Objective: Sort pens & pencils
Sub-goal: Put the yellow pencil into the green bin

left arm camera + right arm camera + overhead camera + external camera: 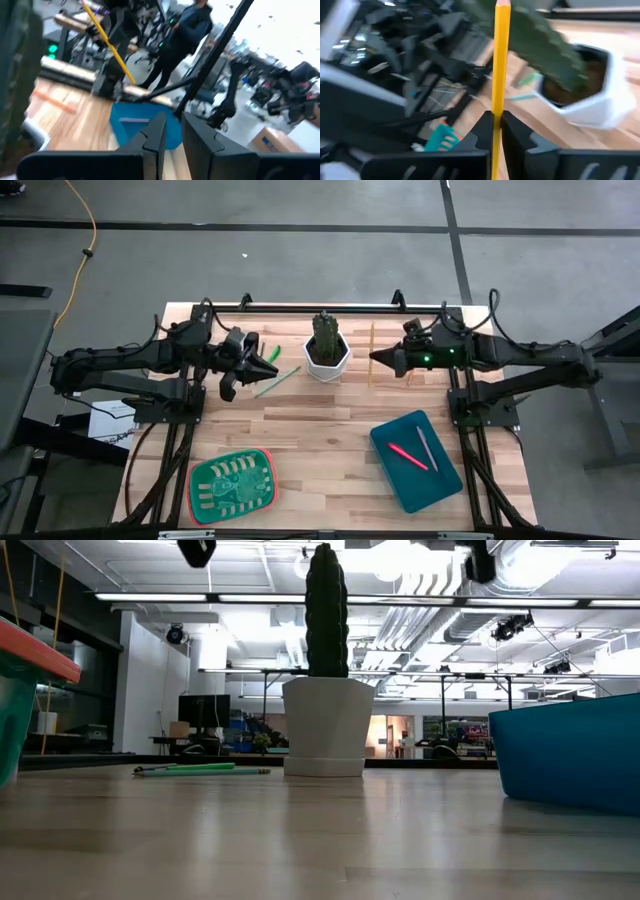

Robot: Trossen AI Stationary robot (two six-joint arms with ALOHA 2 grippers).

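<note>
The bench (320, 440) is pale wooden planks, standing on a grey floor with dark lines across it. A yellow cable (88, 235) trails over the floor at the far left.

At the bench's near left lies a green tray (232, 486) with an orange rim. Above it, the left end effector (262, 365) hangs over the bench left of the cactus pot, its fingers close together with a narrow gap and nothing between them. Just beside its tip, a green pen (280, 379) and a slimmer stick lie on the wood; in the low view they show as a short bundle left of the pot, and the slimmer one's kind is hard to make out.

In the middle stands a white pot (327, 360) holding a dark green cactus (326, 333).

Right of the pot, the right end effector (374, 359) is clamped on a yellow pencil (372, 355), which runs crosswise through its fingertips. The right wrist view shows the pencil (501, 70) pinched between the fingers.

At the near right sits a blue bin (415, 460) with a pink-red pen (408, 456) and a pale grey pen (427, 448) inside.

Beyond the bench, the low view shows a bright room with ceiling strip lights. In the left wrist view a person (180, 40) in dark clothes stands blurred, cut off at the top.
</note>
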